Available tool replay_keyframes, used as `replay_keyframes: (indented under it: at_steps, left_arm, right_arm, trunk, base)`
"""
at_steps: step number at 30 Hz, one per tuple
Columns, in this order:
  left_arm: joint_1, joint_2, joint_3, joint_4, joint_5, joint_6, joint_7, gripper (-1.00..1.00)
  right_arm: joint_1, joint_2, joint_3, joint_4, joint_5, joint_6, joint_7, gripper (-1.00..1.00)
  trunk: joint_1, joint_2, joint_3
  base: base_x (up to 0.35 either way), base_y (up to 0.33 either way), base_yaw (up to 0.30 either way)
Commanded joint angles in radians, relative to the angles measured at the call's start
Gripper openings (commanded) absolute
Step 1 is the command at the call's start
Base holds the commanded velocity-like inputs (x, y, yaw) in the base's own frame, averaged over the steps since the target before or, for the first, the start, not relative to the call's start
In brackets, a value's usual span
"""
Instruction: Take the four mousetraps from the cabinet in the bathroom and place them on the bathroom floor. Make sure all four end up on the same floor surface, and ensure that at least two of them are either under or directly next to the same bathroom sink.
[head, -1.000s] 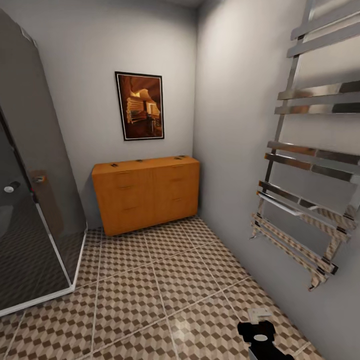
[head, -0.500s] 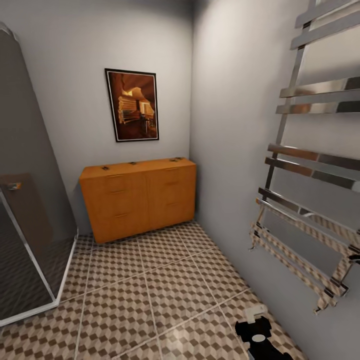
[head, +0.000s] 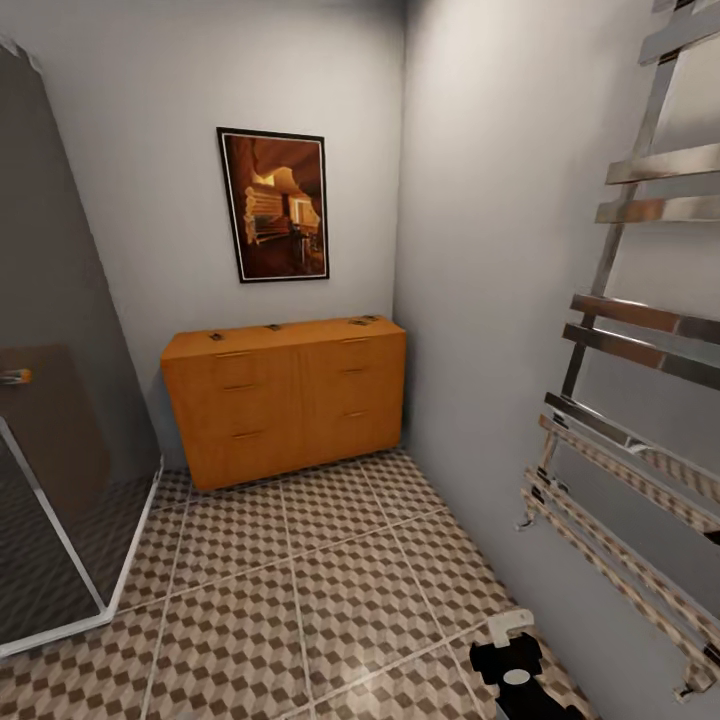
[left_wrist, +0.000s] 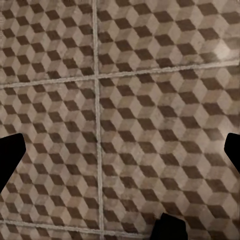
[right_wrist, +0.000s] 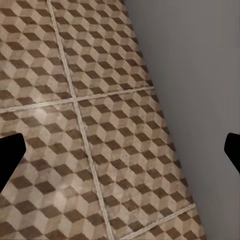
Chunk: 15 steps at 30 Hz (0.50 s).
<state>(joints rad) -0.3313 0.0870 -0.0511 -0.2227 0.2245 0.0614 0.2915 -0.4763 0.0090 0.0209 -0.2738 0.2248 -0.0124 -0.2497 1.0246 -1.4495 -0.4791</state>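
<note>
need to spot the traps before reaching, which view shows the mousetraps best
The head view: small dark mousetraps sit on top of the cabinet against the far wall, though too small to count with certainty. Both wrist views look down at the floor, the right one also catching the wall.

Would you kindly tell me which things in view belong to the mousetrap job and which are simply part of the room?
Belonging to the job:
- mousetraps, small dark items on top of the cabinet
- cabinet
- bathroom floor

Just part of the room:
- framed picture on the wall
- shower enclosure
- towel rail
</note>
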Motion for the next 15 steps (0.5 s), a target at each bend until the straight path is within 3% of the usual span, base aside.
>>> replay_keyframes:
  at_steps: [1,8,15]
  left_arm:
    - [0.000,0.000,-0.006,-0.003,0.007,0.006,0.005,1.00]
    - [0.000,0.000,-0.006,-0.003,0.007,0.005,0.005,1.00]
    - [0.000,0.000,-0.006,-0.003,0.008,0.005,0.005,1.00]
  right_arm:
    - [-0.001,0.000,0.002,0.001,0.004,-0.001,-0.005,1.00]
    - [-0.001,0.000,0.002,0.002,0.004,-0.001,-0.005,1.00]
    - [-0.001,0.000,0.002,0.002,0.004,-0.001,-0.005,1.00]
  trunk:
    - [0.000,0.000,-0.002]
    - [0.000,0.000,-0.010]
    - [0.000,0.000,-0.019]
  base:
    - [0.279,-0.005,0.207]
    - [0.246,-0.002,0.211]
    - [0.064,0.000,0.213]
